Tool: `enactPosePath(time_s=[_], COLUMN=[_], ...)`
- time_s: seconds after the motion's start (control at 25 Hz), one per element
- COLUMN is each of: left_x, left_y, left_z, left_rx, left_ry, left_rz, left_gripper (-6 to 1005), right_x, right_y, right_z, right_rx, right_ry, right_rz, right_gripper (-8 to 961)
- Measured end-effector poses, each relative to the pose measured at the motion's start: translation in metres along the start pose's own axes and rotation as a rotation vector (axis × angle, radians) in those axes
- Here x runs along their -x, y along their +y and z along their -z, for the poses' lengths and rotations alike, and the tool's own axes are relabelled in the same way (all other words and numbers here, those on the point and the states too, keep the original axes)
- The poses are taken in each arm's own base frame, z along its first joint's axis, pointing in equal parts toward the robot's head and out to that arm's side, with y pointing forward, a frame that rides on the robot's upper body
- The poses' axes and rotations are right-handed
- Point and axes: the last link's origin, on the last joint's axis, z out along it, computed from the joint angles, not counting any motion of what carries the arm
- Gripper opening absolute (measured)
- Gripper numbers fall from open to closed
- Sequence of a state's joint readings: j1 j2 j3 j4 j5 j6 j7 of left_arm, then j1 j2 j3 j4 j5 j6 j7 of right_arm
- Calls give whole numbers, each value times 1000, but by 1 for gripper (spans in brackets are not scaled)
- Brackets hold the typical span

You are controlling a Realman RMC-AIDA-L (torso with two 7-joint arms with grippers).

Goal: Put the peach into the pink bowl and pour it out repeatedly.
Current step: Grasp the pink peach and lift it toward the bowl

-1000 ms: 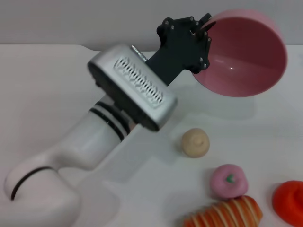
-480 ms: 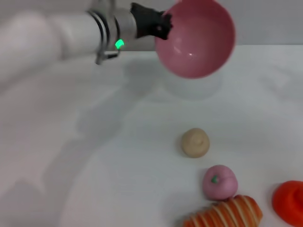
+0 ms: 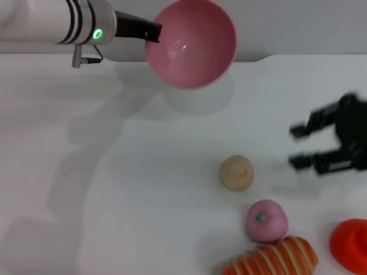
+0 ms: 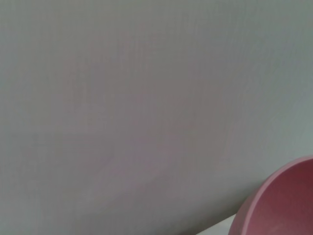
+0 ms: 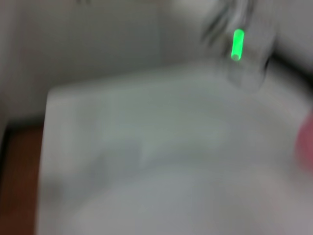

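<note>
The pink bowl (image 3: 191,43) is held in the air at the back of the table, tipped so its empty inside faces me. My left gripper (image 3: 152,32) is shut on its rim from the left. An edge of the bowl (image 4: 281,205) shows in the left wrist view. The peach (image 3: 266,220), small, pink, with a green stem mark, lies on the table at the front right. My right gripper (image 3: 298,147) is open at the right edge, above the table, to the right of and behind the peach.
A beige ball with a nub (image 3: 236,172) lies just behind the peach. An orange-and-white striped toy (image 3: 272,259) lies in front of the peach. A red-orange object (image 3: 350,244) sits at the front right corner. The table's far edge (image 3: 298,56) runs behind the bowl.
My left arm has swung back and left, carrying the bowl leftwards. The peach has rolled slightly left and settled. My right gripper has come into view from the right.
</note>
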State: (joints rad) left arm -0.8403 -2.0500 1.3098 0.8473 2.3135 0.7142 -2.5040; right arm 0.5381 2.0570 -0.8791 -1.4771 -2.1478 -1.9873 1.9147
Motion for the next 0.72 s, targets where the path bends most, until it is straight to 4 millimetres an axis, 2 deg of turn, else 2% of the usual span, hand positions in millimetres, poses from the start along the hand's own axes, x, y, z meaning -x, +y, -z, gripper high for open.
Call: enactPosePath(time_s=[0.16, 0.28, 0.32, 0.72], left_x=[5, 7, 8, 14], left_y=[-1, -1, -1, 1], left_z=[-1, -1, -1, -3], left_rx=[-1, -2, -2, 6], left_ry=[-12, -14, -16, -30], left_rz=[6, 11, 13, 20], left_gripper=[42, 43, 43, 42], right_x=[-14, -28, -28, -38], right_y=[-7, -16, -16, -21], right_z=[-39, -63, -63, -108], right_rx=[73, 67, 67, 64], right_ry=[251, 402, 402, 506], right_rz=[-73, -118, -118, -104], right_gripper=[529, 529, 529, 528])
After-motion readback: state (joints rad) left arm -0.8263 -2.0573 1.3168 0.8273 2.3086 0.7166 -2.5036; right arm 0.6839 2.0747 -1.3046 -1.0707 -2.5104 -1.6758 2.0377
